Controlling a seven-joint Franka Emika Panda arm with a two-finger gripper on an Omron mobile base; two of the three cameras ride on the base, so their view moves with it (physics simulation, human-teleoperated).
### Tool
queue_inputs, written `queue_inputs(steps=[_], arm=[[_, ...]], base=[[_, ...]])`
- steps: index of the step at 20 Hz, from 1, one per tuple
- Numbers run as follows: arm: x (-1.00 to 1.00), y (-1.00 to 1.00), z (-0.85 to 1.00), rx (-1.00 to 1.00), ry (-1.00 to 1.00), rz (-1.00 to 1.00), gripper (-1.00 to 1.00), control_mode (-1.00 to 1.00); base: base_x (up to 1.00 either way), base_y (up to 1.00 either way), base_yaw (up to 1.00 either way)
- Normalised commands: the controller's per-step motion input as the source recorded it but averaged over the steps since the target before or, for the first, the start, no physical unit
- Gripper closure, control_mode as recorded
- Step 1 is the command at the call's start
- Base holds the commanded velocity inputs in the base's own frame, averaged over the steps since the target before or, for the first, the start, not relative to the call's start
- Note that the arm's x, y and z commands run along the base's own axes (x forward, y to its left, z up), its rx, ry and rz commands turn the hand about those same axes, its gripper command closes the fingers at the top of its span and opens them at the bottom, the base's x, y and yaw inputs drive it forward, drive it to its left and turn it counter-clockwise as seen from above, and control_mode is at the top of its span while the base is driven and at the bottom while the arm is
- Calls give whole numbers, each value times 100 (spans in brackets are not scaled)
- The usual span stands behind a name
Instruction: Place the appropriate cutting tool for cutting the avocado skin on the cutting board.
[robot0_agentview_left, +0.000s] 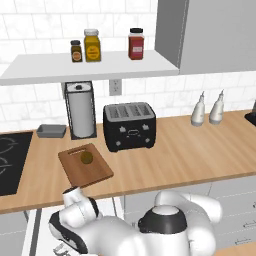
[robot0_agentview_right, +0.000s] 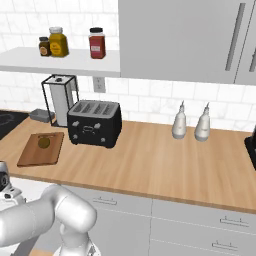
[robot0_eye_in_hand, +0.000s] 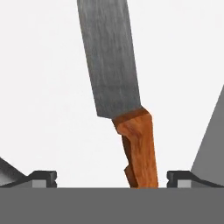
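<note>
The cutting tool, a paring knife with a dark-grey blade and an orange-red handle, lies on a white surface right in front of the hand. My gripper is open. Its two fingertips stand on either side of the handle's end, which is closer to the right tip, and neither tip touches it. On the counter lies the brown cutting board. The small olive-brown avocado rests on it. The arm reaches low, below the counter's front edge.
A black toaster stands behind the board, beside a paper towel holder and a small grey tray. The stovetop lies to the left and two white bottles to the right. A grey shape sits right of the knife.
</note>
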Motion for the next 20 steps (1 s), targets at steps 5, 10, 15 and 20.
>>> queue_inputs(steps=[5, 10, 15, 20], arm=[[7, -18, -40, 4, 0, 3, -100, -100], [10, -10, -37, 8, 0, 5, -100, -100], [10, 0, -41, 5, 2, 5, -100, -100], [-1, -1, -62, 4, 2, 3, 100, -100]], base=[[0, 0, 0], [0, 0, 0], [0, 0, 0], [0, 0, 0]])
